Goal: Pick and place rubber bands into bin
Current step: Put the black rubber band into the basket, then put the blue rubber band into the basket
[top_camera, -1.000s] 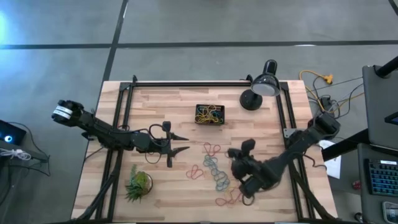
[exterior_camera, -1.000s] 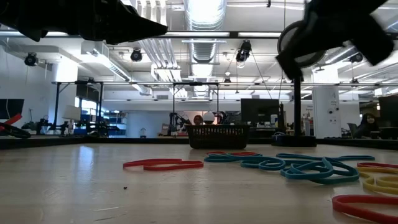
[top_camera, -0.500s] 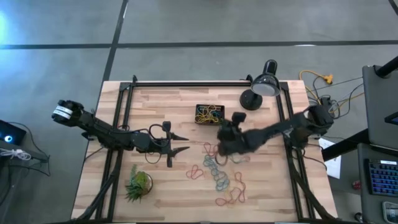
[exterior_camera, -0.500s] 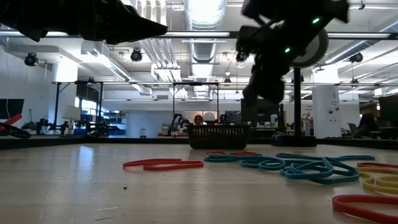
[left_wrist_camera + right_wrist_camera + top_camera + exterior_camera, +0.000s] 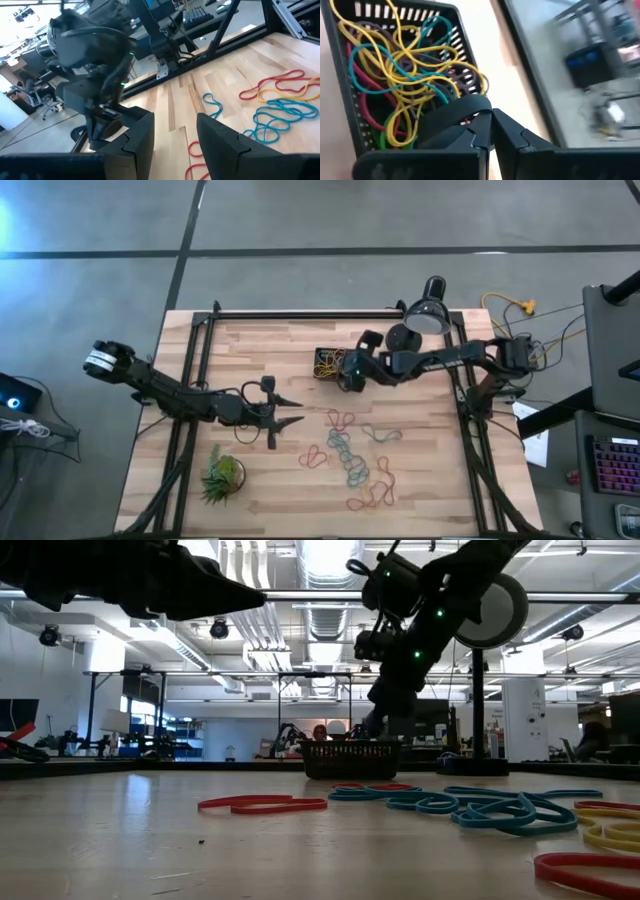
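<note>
The black bin (image 5: 325,352) stands on the table toward the far edge, with several tangled rubber bands (image 5: 405,65) lying in it. One yellow band loops over its wall. More rubber bands (image 5: 345,450) lie loose on the wood near the table's middle, red, teal and yellow in the low view (image 5: 470,805). My right gripper (image 5: 343,375) hangs shut over the bin's right end, slanting down (image 5: 489,125). My left gripper (image 5: 290,411) stands open and level left of the loose bands, with nothing between its fingers (image 5: 175,125). My right gripper's fingers are shut just above the bin's right end. I cannot tell whether a band is pinched between their tips or whether they touch the bands in the bin.
A black desk lamp (image 5: 420,325) stands right of the bin at the back. A spiky green plant (image 5: 222,476) sits near the front left. Black frame rails run along the table's left, right and far sides.
My right gripper has swept from the loose bands at the near right toward the far edge and to the left, ending over the bin. It has rolled and tipped on the way, and its fingers have stayed shut.
</note>
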